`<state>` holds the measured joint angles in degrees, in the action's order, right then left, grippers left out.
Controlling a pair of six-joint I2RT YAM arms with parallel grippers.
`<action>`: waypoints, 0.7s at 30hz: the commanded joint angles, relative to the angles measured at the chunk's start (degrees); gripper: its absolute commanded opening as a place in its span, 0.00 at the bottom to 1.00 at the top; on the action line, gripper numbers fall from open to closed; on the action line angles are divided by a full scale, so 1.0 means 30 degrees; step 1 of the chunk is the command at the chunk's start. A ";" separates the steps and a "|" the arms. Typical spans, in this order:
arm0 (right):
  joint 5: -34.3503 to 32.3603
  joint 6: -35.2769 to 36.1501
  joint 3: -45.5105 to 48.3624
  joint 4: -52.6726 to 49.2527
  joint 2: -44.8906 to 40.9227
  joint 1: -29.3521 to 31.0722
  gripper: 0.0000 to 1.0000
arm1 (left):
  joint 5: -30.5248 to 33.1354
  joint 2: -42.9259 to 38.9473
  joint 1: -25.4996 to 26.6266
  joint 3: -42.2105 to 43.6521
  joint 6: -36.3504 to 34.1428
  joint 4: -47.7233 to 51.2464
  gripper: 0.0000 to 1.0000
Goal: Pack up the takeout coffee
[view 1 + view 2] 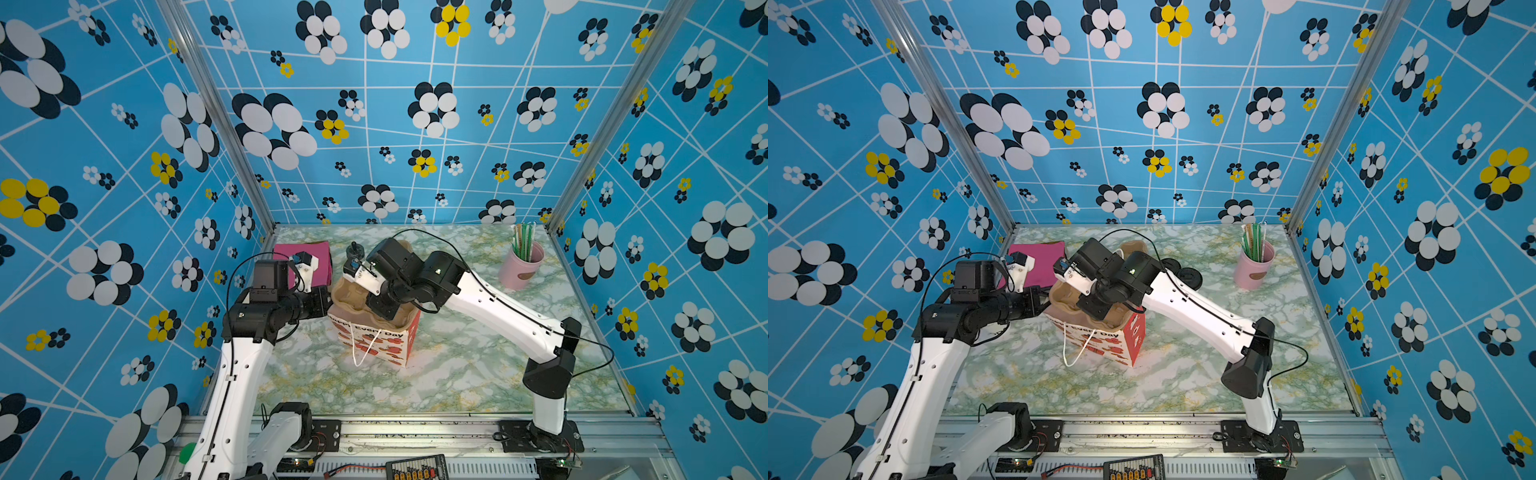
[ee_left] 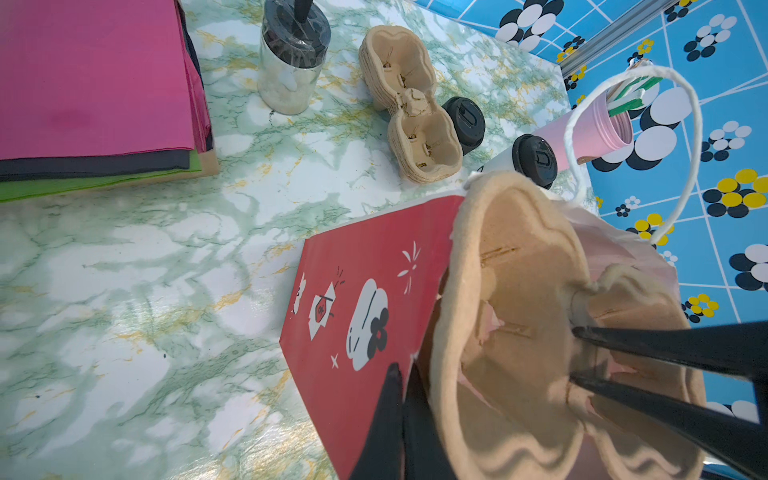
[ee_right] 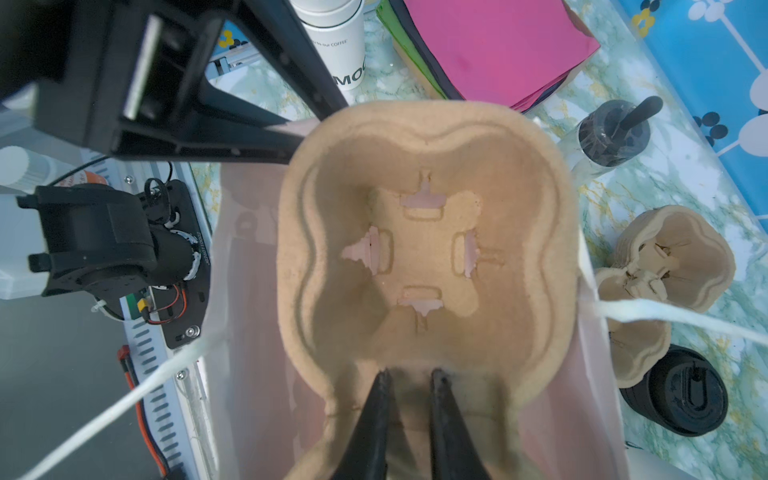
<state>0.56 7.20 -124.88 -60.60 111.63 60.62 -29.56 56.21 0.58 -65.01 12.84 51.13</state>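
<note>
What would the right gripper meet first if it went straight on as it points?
The pulp cup carrier that the right gripper pinches; beyond it, probably the inside of the paper bag; depth unclear.

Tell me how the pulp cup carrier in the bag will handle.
Likely light and stiff: the pulp cup carrier holds its moulded shape pinched at its narrow middle by the right hand. Its fuzzy surface probably resists slipping.

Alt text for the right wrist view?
Right gripper fingers clamp the narrow middle of a brown pulp cup carrier resting in the open paper bag. Pink paper stack, spare carriers and black lids lie on the marble table.
</note>
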 commanded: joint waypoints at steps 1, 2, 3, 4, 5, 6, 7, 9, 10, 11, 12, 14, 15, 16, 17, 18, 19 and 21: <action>-0.0270 0.0552 -0.0707 -0.1029 0.0586 0.0081 0.17 | -0.0369 -0.0083 -0.0102 -0.0074 -0.0420 0.0013 0.00; -0.0305 0.0626 -0.0707 -0.1161 0.0691 0.0089 0.17 | -0.0316 -0.0120 -0.0103 -0.0067 -0.0439 0.0013 0.00; -0.0344 0.0690 -0.0707 -0.1299 0.0767 0.0090 0.17 | -0.0272 -0.0128 -0.0101 -0.0067 -0.0493 0.0062 0.00; -0.0361 0.0705 -0.0707 -0.1437 0.0837 0.0060 0.17 | -0.0199 -0.0153 -0.0103 -0.0067 -0.0556 0.0067 0.00; -0.0430 0.0745 -0.0715 -0.1621 0.0888 0.0059 0.17 | -0.0131 -0.0160 -0.0132 -0.0079 -0.0618 0.0121 0.00; -0.0491 0.0777 -0.0736 -0.1724 0.0903 0.0038 0.17 | -0.0081 -0.0161 -0.0129 -0.0071 -0.0647 0.0150 0.00; -0.0576 0.0801 -0.0715 -0.1773 0.0875 -0.0007 0.17 | -0.0041 -0.0156 -0.0134 -0.0067 -0.0673 0.0151 0.00; -0.0684 0.0845 -0.0759 -0.1791 0.0747 -0.0148 0.17 | -0.0032 -0.0140 -0.0134 -0.0020 -0.0699 0.0075 0.00; -0.0727 0.0851 -0.0792 -0.1746 0.0659 -0.0239 0.17 | -0.0026 -0.0135 -0.0133 -0.0005 -0.0706 0.0065 0.00; -0.0728 0.0866 -0.0850 -0.1672 0.0571 -0.0324 0.17 | -0.0077 -0.0131 -0.0134 0.0012 -0.0706 0.0039 0.00; -0.0720 0.0852 -0.0896 -0.1602 0.0509 -0.0454 0.17 | -0.0060 -0.0142 -0.0133 0.0035 -0.0726 0.0034 0.00; -0.0571 0.0861 -0.1104 -0.1459 0.0464 -0.0633 0.17 | -0.0038 -0.0128 -0.0134 0.0043 -0.0752 0.0035 0.00; -0.0501 0.0857 -0.1260 -0.1355 0.0464 -0.0693 0.17 | -0.0016 -0.0158 -0.0134 0.0072 -0.0757 0.0006 0.00; -0.0493 0.0893 -0.1469 -0.1241 0.0521 -0.0724 0.17 | -0.0019 -0.0146 -0.0134 0.0130 -0.0736 -0.0063 0.00; -0.0403 0.0902 -0.1731 -0.1092 0.0577 -0.0727 0.17 | -0.0045 -0.0161 -0.0134 0.0189 -0.0723 -0.0128 0.00; -0.0208 0.0908 -0.1952 -0.0909 0.0610 -0.0744 0.17 | -0.0074 -0.0161 -0.0134 0.0232 -0.0685 -0.0208 0.00; 0.0091 0.0908 -0.2093 -0.0650 0.0616 -0.0744 0.17 | -0.0109 -0.0161 -0.0132 0.0282 -0.0626 -0.0254 0.00; 0.0628 0.0862 -0.2086 -0.0069 0.0531 -0.0736 0.17 | -0.0194 -0.0161 -0.0138 0.0362 -0.0589 -0.0318 0.00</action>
<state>0.19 9.52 -129.43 -62.61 113.01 58.63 -29.12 56.18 0.43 -64.95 11.99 51.11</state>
